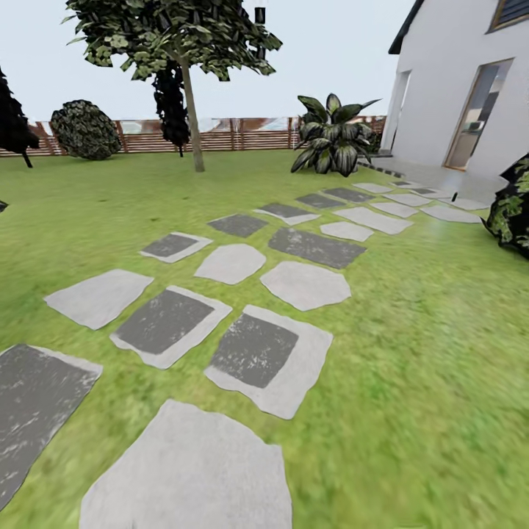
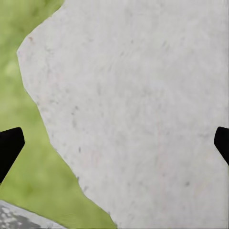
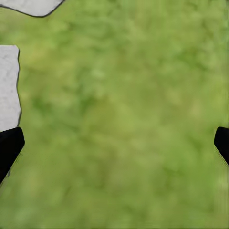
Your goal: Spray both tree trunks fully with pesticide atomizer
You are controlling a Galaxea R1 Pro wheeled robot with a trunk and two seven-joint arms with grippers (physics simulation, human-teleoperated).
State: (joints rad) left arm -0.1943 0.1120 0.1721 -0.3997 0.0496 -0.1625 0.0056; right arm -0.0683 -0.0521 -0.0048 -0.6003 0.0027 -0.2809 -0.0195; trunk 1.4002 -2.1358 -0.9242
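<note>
The left tool (image 2: 114, 143) hangs wide open and empty above a pale stepping stone (image 2: 143, 105); the right tool (image 3: 114, 143), equally wide and empty, hangs over lawn (image 3: 124, 119). Far ahead of both, a tree (image 1: 173, 33) with its trunk (image 1: 192, 121) stands before the fence (image 1: 242, 134).

Green lawn (image 1: 441, 353), pale and dark grey stepping stones (image 1: 268, 360), brown slatted fence (image 1: 242, 134), white house (image 1: 448, 81).
</note>
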